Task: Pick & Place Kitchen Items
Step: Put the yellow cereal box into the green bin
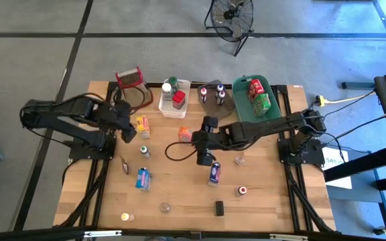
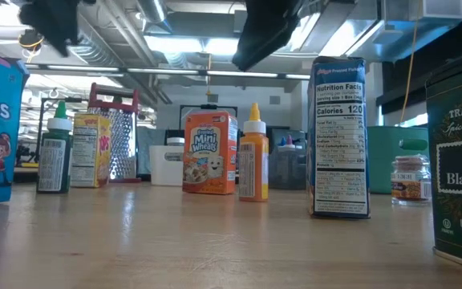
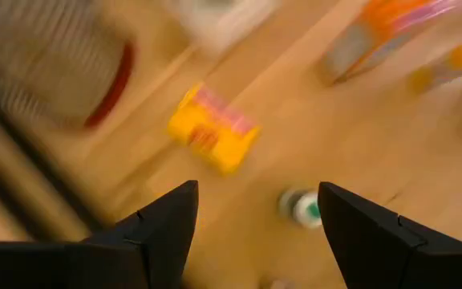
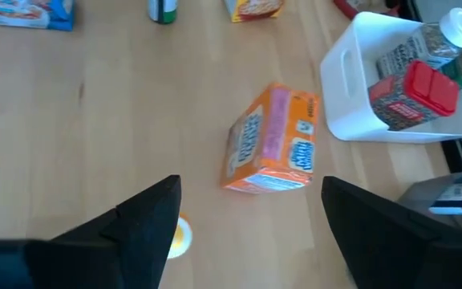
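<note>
Sorting partly done, with a few items sitting in the white bin (image 1: 164, 107), grey bin (image 1: 225, 107) and green bin (image 1: 241, 100) along the far edge, many kitchen items (image 1: 143, 178) waiting mid-worktop (image 1: 179, 194), left gripper (image 1: 127, 134) hovering part open and right gripper (image 1: 202, 142) hovering open, both empty.

Two matte-black jointed arms, looping black cables, wedge-shaped black fingers (image 4: 147, 229).

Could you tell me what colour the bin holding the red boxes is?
Green bin; it shows best in the high view.
</note>
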Action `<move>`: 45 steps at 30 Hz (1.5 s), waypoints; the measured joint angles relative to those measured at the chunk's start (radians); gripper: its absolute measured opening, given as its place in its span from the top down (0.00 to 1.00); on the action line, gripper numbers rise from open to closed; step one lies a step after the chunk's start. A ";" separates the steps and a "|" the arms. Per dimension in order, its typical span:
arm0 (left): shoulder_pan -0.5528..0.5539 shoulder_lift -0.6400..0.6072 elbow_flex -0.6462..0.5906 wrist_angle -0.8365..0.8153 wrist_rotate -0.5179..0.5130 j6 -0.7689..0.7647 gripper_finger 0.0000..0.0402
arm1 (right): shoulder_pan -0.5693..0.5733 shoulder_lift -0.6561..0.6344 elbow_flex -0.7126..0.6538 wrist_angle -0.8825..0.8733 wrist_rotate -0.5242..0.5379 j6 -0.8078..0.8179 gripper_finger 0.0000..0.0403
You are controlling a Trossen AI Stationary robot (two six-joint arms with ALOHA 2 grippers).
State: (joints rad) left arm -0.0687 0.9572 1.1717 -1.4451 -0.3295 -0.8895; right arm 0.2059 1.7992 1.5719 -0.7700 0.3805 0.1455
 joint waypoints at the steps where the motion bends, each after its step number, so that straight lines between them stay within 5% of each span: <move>1: 0.015 0.017 0.000 -0.037 0.012 -0.033 0.37 | 0.005 0.000 0.000 0.000 0.000 0.000 0.24; 8: 0.143 0.118 0.000 -0.049 0.018 -0.080 0.37 | 0.031 0.000 0.000 -0.005 0.001 -0.004 0.24; 23: 0.344 0.312 0.000 0.060 0.192 -0.043 0.37 | 0.039 0.000 -0.001 -0.034 0.002 -0.117 0.24; 40: 0.376 0.355 0.000 0.066 0.171 -0.043 0.37 | 0.036 -0.001 -0.001 -0.034 0.004 -0.225 0.24; 45: 0.395 0.355 0.000 0.125 0.112 -0.155 0.37 | 0.035 -0.001 -0.001 -0.034 0.004 -0.225 0.24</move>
State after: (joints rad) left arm 0.3268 1.3121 1.1717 -1.3204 -0.2170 -1.0440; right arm 0.2413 1.7985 1.5711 -0.8036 0.3841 -0.0799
